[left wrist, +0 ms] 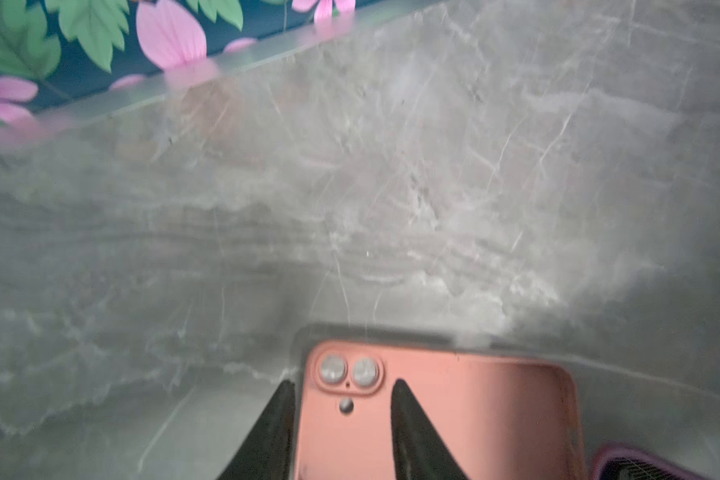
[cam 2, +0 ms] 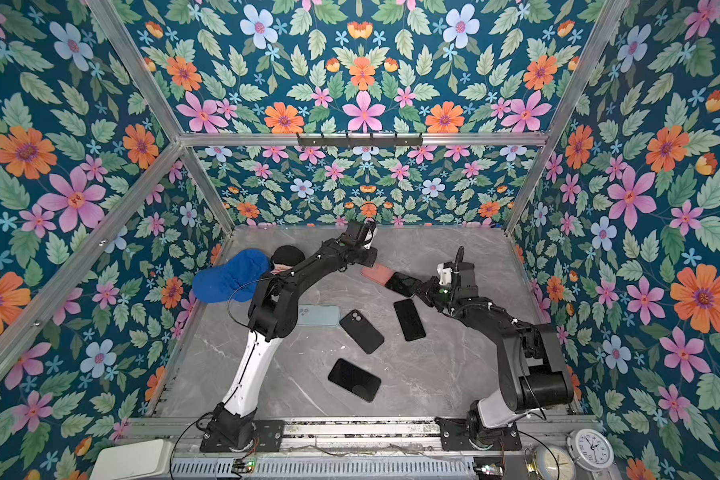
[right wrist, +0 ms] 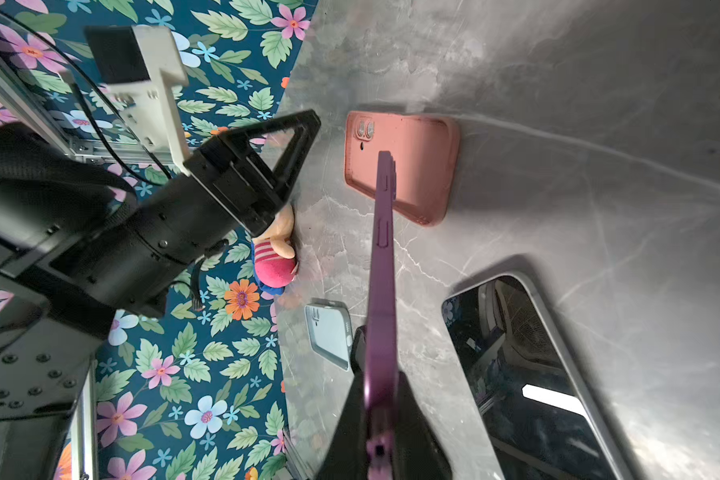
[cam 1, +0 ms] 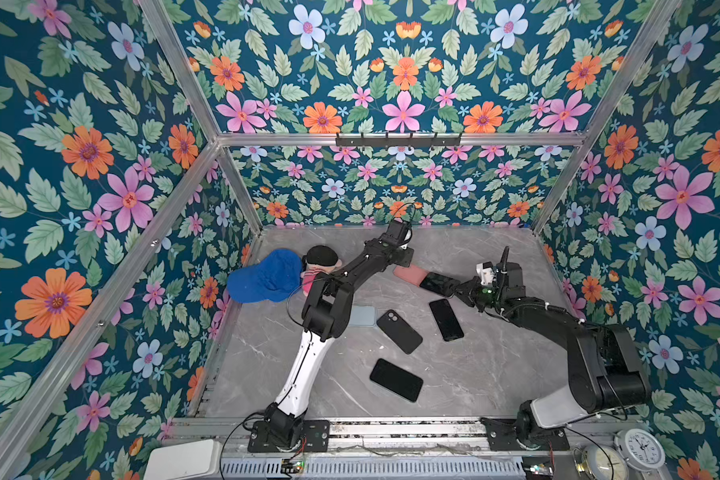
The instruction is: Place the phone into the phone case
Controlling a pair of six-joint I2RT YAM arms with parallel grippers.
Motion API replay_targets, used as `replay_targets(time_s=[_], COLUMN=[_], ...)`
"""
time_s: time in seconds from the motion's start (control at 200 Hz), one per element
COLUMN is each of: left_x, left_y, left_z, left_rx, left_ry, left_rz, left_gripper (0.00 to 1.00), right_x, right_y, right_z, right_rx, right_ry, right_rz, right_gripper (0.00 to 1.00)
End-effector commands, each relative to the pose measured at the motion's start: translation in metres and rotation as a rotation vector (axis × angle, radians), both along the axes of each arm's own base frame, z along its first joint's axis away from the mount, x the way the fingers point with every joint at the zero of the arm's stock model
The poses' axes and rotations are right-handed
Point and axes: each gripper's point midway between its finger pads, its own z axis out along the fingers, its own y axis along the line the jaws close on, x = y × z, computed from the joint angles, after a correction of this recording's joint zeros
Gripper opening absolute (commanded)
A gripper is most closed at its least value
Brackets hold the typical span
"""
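A black phone (cam 1: 395,380) lies on the bench (cam 1: 495,374), well nearer the front than the pink case (cam 1: 410,273). The right jaws are clamped on the purple phone (right wrist: 381,266), held edge-on, its tip just beside the pink case. The left jaws stand partly apart over that case's camera corner.

Right pincer (cam 1: 453,286) grips phone (cam 1: 436,283) beside pink case (cam 1: 408,274); left pincer (cam 1: 405,261) near case.
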Motion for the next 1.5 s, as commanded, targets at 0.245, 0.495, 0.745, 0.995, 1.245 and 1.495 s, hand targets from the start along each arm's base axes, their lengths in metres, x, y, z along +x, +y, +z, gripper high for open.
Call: replay_targets(time_s=[0.245, 0.495, 0.745, 0.995, 1.245, 1.495], left_x=[0.013, -0.002, -0.011, -0.022, -0.038, -0.051], left_y=[-0.029, -0.018, -0.009, 0.001, 0.012, 0.020], left_z=[-0.017, -0.035, -0.037, -0.045, -0.045, -0.036], left_rx=[-0.082, -0.033, 0.005, 0.029, 0.039, 0.018], left_ry=[-0.011, 0.036, 0.050, 0.080, 0.104, 0.112], left_rz=[-0.091, -0.101, -0.107, -0.096, -0.087, -0.066], left_gripper=[0.43, 0.41, 0.40, 0.39, 0.37, 0.37], right_x=[-0.001, 0.000, 0.001, 0.001, -0.003, -0.006], right_y=[0.011, 0.013, 0.016, 0.022, 0.028, 0.033], right_z=[0.009, 0.015, 0.020, 0.024, 0.021, 0.016], right_rx=[0.004, -0.006, -0.013, 0.011, 0.041, 0.060], right_ry=[-0.065, -0.081, -0.091, -0.078, -0.062, -0.038], right_rz=[0.048, 0.074, 0.104, 0.157, 0.196, 0.244], right_gripper=[0.00, 0.00, 0.00, 0.00, 0.00, 0.00])
